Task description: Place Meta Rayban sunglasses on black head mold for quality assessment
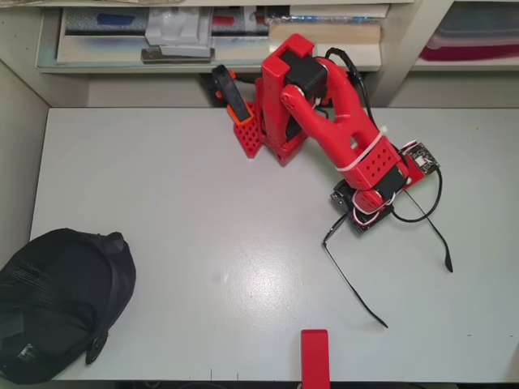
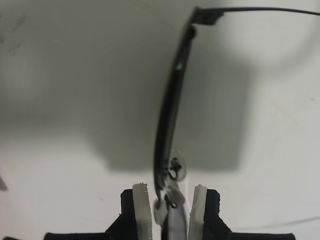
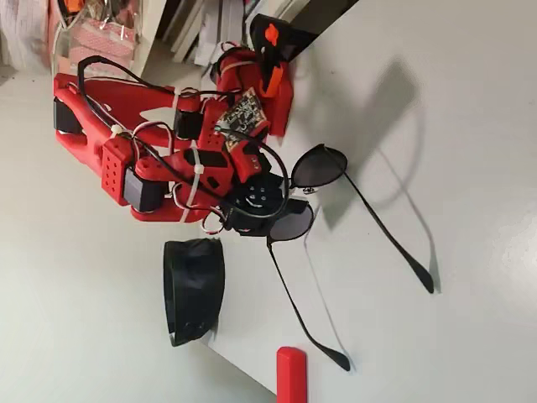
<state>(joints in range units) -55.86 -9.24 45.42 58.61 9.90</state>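
Scanning the overhead view from the left, I see the black head mold [image 1: 57, 304] at the table's [image 1: 203, 203] lower-left corner, well apart from the arm. To the right, my gripper [image 2: 170, 202] is open around the bridge of the Meta Rayban sunglasses [image 1: 357, 284], whose temples extend toward the table's front edge.

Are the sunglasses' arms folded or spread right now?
Spread: both thin arms of the sunglasses stretch straight away from the frame, which the open gripper straddles at the nose bridge.
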